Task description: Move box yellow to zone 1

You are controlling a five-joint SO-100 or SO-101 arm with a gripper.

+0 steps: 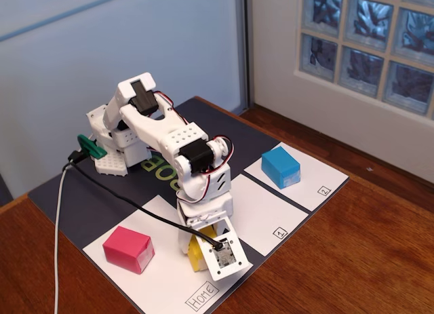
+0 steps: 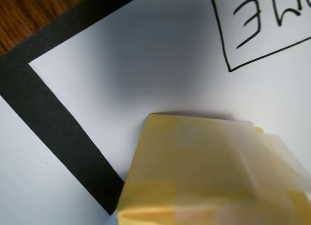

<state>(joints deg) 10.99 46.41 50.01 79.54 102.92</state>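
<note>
The white arm is seen folded forward from its base in the fixed view, elbow raised and wrist bent steeply downward. The gripper [image 1: 196, 249] is pointed at the surface, its fingers largely hidden behind the wrist-mounted camera plate. Whether the jaws are parted or closed cannot be made out.

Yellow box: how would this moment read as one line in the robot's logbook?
gripper: down at yellow box, grasp unclear | box: on Home sheet | zone 1: empty | pink block: Home | blue block: zone 2
</note>
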